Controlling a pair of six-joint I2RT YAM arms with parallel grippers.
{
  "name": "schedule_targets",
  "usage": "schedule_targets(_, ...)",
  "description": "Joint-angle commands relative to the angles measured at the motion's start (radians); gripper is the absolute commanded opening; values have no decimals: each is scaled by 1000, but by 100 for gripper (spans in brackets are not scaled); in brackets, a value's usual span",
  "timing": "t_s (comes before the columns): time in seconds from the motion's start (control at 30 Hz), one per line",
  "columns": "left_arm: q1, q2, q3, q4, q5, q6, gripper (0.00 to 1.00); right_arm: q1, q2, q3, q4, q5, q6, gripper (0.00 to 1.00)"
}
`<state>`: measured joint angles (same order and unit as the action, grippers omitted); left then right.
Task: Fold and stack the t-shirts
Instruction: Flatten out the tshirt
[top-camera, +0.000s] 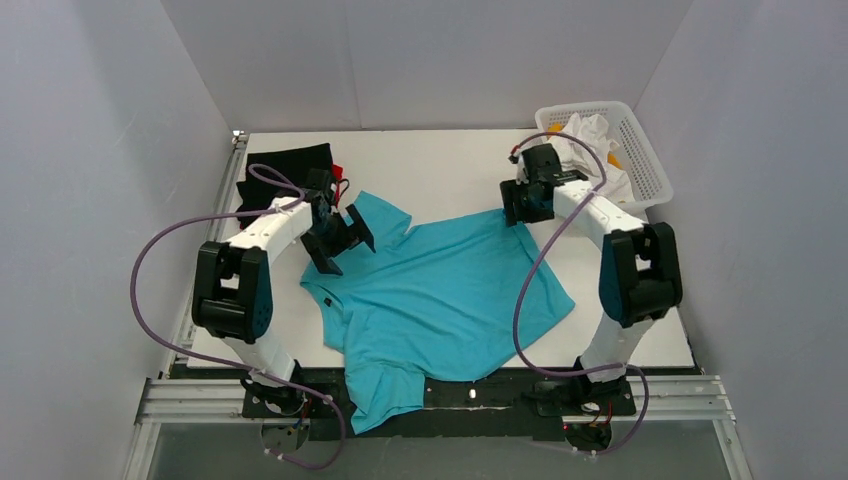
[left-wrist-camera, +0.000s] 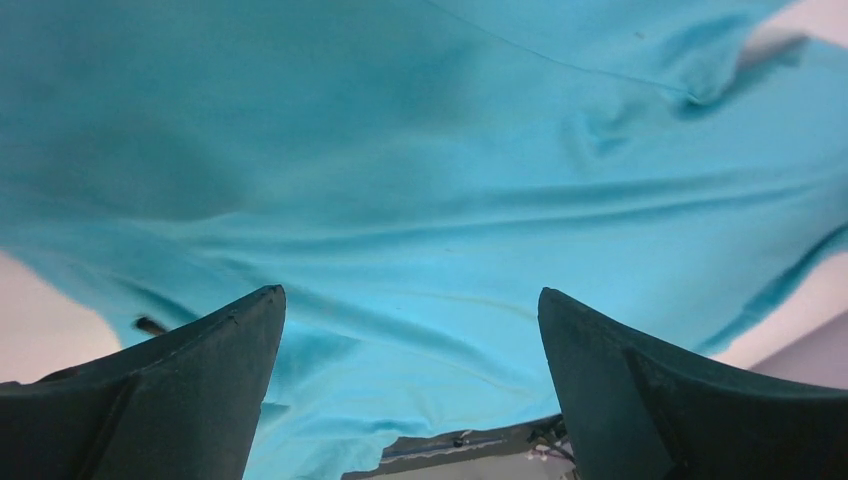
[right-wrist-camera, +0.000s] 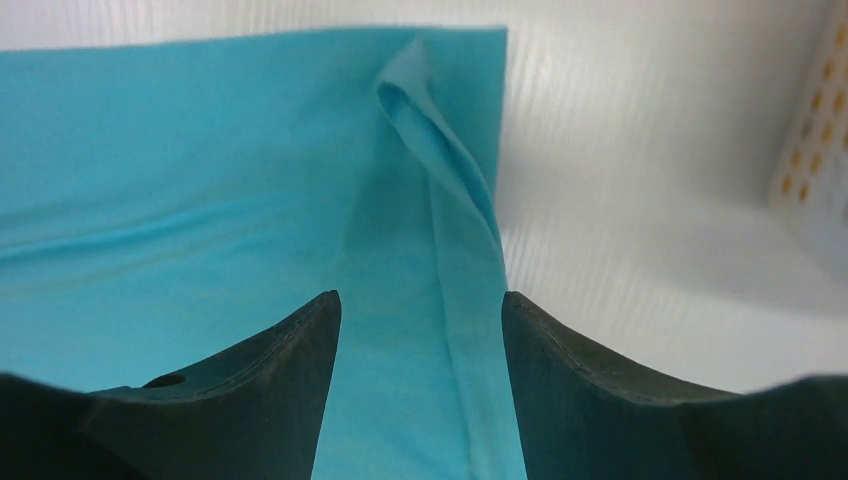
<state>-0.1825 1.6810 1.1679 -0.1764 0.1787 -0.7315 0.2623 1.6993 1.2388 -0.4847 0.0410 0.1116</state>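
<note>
On the white surface (top-camera: 440, 165), the turquoise t-shirt (top-camera: 440, 290) lies spread and rumpled between the two arms, its near part spilling over the front edge. The left arm bends up at the elbow and reaches forward and inward. Its left end effector (top-camera: 338, 238) tilts down over the shirt's far left part, fingers (left-wrist-camera: 200, 370) spread wide with nothing between them but cloth below. The right arm folds high at its elbow and stretches back toward the shirt's far right corner. The right end effector (right-wrist-camera: 420, 300) has its fingers apart, straddling a raised ridge of turquoise hem. A folded black t-shirt (top-camera: 285, 165) and a red t-shirt (top-camera: 337, 171) sit at the far left.
</note>
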Motion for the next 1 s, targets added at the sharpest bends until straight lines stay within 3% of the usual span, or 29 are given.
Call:
schedule_targets(0.0,-69,80,17,-27,124,-21,100,26,152,194,-30,72,-233,68)
schedule_targets(0.17,-80,174,19,-13,108,-15,100,19,319,364,-101,113,-296,66)
schedule_targets(0.4,-35,230,-37,-20,66,-6,100,16,420,449,-217,-122,-355,56)
schedule_targets(0.43,-25,237,-41,-24,58,-3,100,15,434,465,-230,-130,-353,49)
schedule_targets(0.47,-13,242,-42,-39,34,6,99,8,452,482,-231,-108,-324,25)
schedule_targets(0.5,-6,243,-42,-44,21,11,99,3,451,482,-214,-69,-304,5)
schedule_targets(0.57,17,244,-32,-68,-8,20,100,-16,421,507,-209,135,-229,1)
schedule_targets(0.67,27,246,-12,-85,-25,27,100,-18,373,526,-279,561,-96,1)
schedule_targets(0.7,26,243,-5,-91,-28,28,99,-18,355,523,-294,625,-49,1)
schedule_targets(0.73,26,238,5,-94,-21,27,100,-18,329,535,-328,666,-24,13)
schedule_targets(0.77,26,225,8,-86,-2,25,99,-4,291,516,-303,624,-52,37)
schedule_targets(0.97,24,149,6,-85,35,2,99,96,85,338,-240,330,-4,72)
